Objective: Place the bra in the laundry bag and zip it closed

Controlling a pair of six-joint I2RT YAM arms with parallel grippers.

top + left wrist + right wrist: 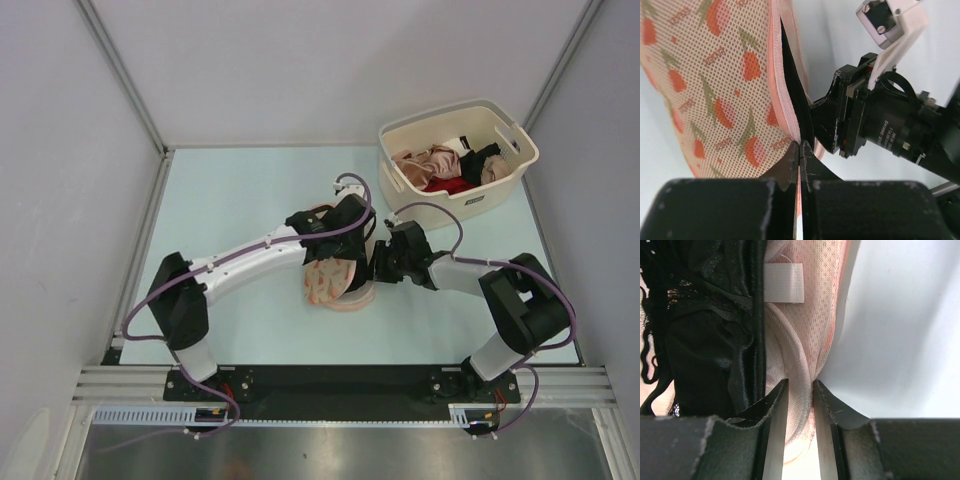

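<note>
The left gripper pinched the printed flap of the laundry bag while the right gripper clamped its pale rim (the bra lay inside, against that rim), so stray lace could jam the zip.

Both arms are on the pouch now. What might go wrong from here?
The black lacy bra lies along the rim of the peach-orange printed mesh pouch, so it may catch in the zip. The right gripper pinches only a thin fold of pale lining, which may slip. The left gripper sits close to the right one, so they might collide.
</note>
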